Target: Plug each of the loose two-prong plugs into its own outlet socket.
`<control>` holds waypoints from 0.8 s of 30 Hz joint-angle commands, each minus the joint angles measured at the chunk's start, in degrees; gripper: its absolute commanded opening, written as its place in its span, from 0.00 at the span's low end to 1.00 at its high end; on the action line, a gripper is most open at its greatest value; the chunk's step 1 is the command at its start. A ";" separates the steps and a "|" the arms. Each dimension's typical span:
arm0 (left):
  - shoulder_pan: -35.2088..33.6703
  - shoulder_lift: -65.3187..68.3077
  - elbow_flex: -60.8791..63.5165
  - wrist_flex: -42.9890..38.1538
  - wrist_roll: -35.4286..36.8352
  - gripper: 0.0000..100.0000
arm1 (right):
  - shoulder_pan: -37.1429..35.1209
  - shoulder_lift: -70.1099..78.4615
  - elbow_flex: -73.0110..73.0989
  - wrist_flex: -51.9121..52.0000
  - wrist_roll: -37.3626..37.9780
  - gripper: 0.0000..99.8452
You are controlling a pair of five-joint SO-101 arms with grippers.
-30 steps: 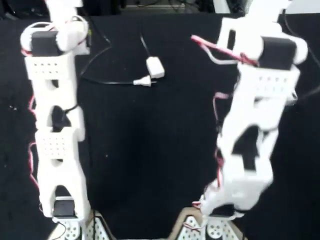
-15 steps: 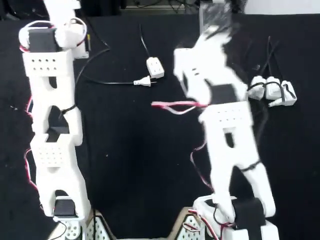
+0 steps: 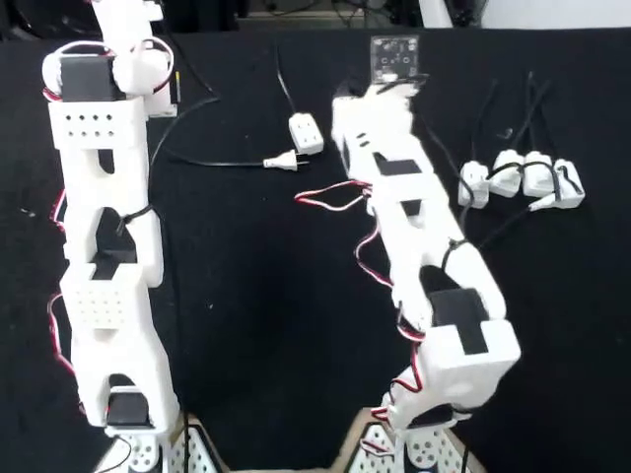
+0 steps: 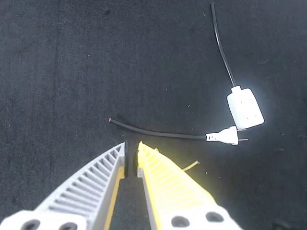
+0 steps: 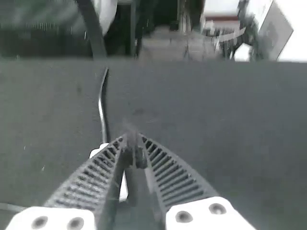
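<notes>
High view: the right arm [image 3: 404, 202], over at the right edge of the counter [image 3: 256, 296] a second earlier, now stretches toward the middle. Its far end is just beside the outlet socket [image 3: 306, 131] and near the loose plug [image 3: 283, 161]. That reads as an approach to this first pair, with nothing plugged in yet. The cluster of further sockets and plugs [image 3: 523, 175] lies well apart on the arm's other side. The left arm [image 3: 104, 246] keeps its place

Left wrist view: the left tool [image 4: 131, 146] has its fingers almost together and holds nothing. The plug [image 4: 223, 138] lies ahead and off to one side, well apart from the tips, with the socket just beyond it

Right wrist view: the right tool [image 5: 132, 141] is pressed together and empty. A white body, probably the socket, peeks from under one finger, and its cable [image 5: 102, 108] runs on ahead of the tips
</notes>
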 commanded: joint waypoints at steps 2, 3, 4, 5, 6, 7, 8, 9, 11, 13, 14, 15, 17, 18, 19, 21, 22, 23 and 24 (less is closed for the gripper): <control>0.66 -3.52 -0.40 0.18 0.26 0.06 | 0.97 -2.15 -3.47 -3.87 -14.15 0.01; 0.66 -3.52 -0.40 0.18 0.26 0.06 | 2.20 -1.63 -3.21 -7.74 -19.43 0.01; 0.66 -3.52 -0.40 0.18 0.26 0.06 | 2.90 -0.75 -3.30 -10.02 -23.21 0.01; 0.66 -3.52 -0.40 0.18 0.26 0.06 | 2.37 0.40 -4.62 -9.93 -23.82 0.01; 0.66 -3.52 -0.40 0.18 0.26 0.06 | 1.41 1.71 -6.37 -8.97 -23.21 0.01; 0.66 -3.52 -0.40 0.18 0.26 0.06 | 0.88 3.38 -8.40 -7.47 -23.56 0.01; 0.57 -3.52 -0.40 0.18 0.26 0.06 | 1.67 5.23 -10.77 -5.89 -25.41 0.01; 0.57 -3.52 -0.40 0.18 0.26 0.06 | 2.29 7.08 -13.41 -4.57 -28.40 0.01; 0.40 -3.52 -0.40 0.18 0.26 0.06 | 3.25 11.82 -19.30 -0.53 -35.16 0.01; 0.40 -3.52 -0.40 0.18 0.26 0.06 | 4.04 17.27 -26.68 3.16 -41.67 0.01; 0.48 -3.52 -0.40 0.18 0.26 0.06 | 3.60 20.26 -30.55 5.19 -45.01 0.01; 0.57 -3.43 -0.40 0.18 0.26 0.06 | 3.08 23.52 -34.51 6.77 -47.47 0.01; 0.66 -3.43 -0.40 0.18 0.26 0.06 | 2.90 30.11 -42.77 8.18 -51.96 0.01; 0.66 -3.43 -0.40 0.18 0.26 0.06 | 2.73 33.63 -47.43 8.09 -52.66 0.01; 0.66 -3.43 -0.40 0.18 0.26 0.06 | 2.64 37.05 -52.35 8.09 -52.57 0.01; 0.57 -3.43 -0.40 0.18 0.26 0.06 | 2.37 44.18 -62.73 8.35 -49.85 0.01; 0.57 -3.43 -0.40 0.18 0.26 0.06 | 2.02 47.87 -68.09 8.35 -47.82 0.01; 0.57 -3.43 -0.40 0.18 0.26 0.06 | 1.49 51.21 -73.54 8.35 -45.71 0.01; 0.66 -3.43 -0.40 0.18 0.26 0.06 | 0.97 54.55 -78.55 8.35 -43.69 0.01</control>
